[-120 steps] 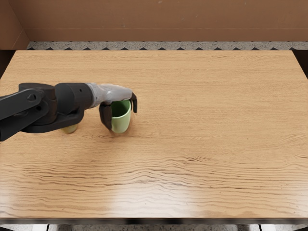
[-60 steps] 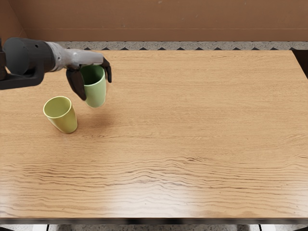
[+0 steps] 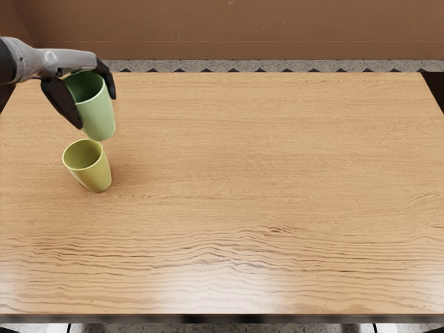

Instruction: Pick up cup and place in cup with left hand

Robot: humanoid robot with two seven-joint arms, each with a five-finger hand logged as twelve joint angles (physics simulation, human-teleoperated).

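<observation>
Above the worktop (image 3: 277, 180), the left robot hand (image 3: 75, 61) grips the green cup (image 3: 97, 115) by its upper sides — a sensible hold, since it looks light, stiff and perhaps slick — its base near the upright, smaller-looking yellow cup (image 3: 99, 174).

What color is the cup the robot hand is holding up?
The cup is light green, seen in the head view.

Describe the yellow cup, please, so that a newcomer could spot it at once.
On the wooden table, look towards the left edge. The yellow cup stands there with its open mouth up. Unlike the pale green cup, which the left robot hand grips, nothing holds it.
</observation>
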